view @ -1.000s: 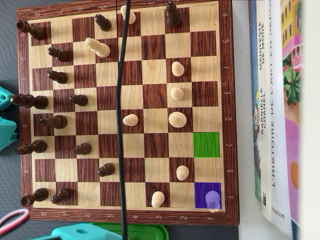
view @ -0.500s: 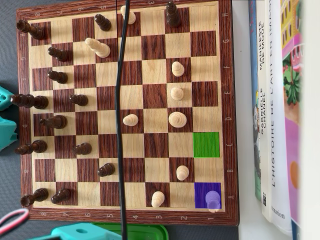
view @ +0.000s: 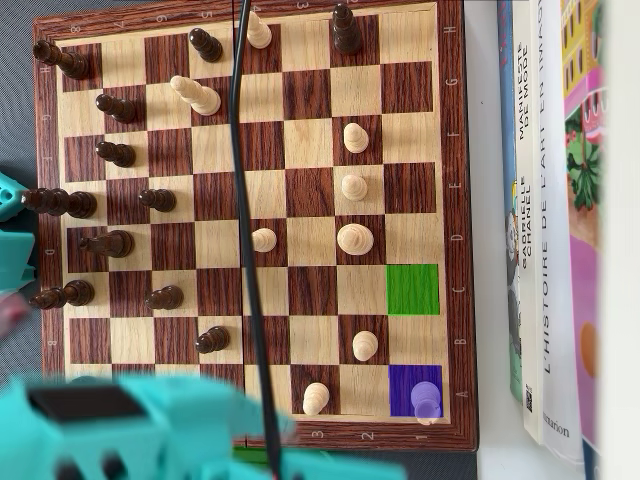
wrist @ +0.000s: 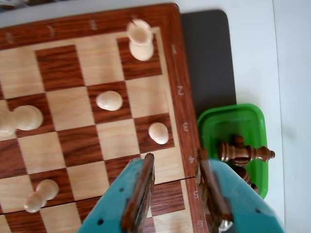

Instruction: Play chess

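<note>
In the wrist view my gripper (wrist: 176,155) is open and empty, its teal jaws with brown pads spread over the chessboard's (wrist: 173,73) right rim by the numbers 4 and 5. A light rook (wrist: 141,39) stands at the far corner, and light pawns (wrist: 109,100) (wrist: 159,132) (wrist: 41,194) stand ahead and to the left. In the overhead view the teal arm (view: 140,430) covers the board's bottom-left edge and hides the jaws. There a green-marked square (view: 412,289) is empty and a purple-marked square (view: 404,380) holds the purple-tinted rook (view: 426,400).
A green tub (wrist: 252,116) with dark captured pieces (wrist: 243,153) sits right of the board on a dark mat (wrist: 206,58). Dark pieces (view: 110,150) line the overhead view's left side. A black cable (view: 250,250) crosses the board. Books (view: 550,220) lie to the right.
</note>
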`<state>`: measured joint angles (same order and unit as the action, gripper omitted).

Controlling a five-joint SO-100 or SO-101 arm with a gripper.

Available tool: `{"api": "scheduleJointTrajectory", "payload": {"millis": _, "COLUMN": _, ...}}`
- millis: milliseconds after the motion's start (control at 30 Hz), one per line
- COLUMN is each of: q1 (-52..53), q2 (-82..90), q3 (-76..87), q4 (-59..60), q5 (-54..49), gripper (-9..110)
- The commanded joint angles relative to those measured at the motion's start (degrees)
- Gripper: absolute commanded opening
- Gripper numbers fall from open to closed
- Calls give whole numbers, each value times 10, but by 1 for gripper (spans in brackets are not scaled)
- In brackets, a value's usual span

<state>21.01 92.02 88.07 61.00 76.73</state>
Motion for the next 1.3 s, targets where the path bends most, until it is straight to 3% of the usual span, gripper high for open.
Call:
{"api": "scheduleJointTrajectory", "payload": {"millis": 0, "q1": -26, "q2": 38, "q3": -32, "q4": -5, "q5": 21, "gripper": 14}}
{"api": "scheduleJointTrajectory", "payload": {"millis": 1267, "q1": -46, "q2": -258, "q3": -316, "q4": 0, "q5": 30, "gripper": 14}}
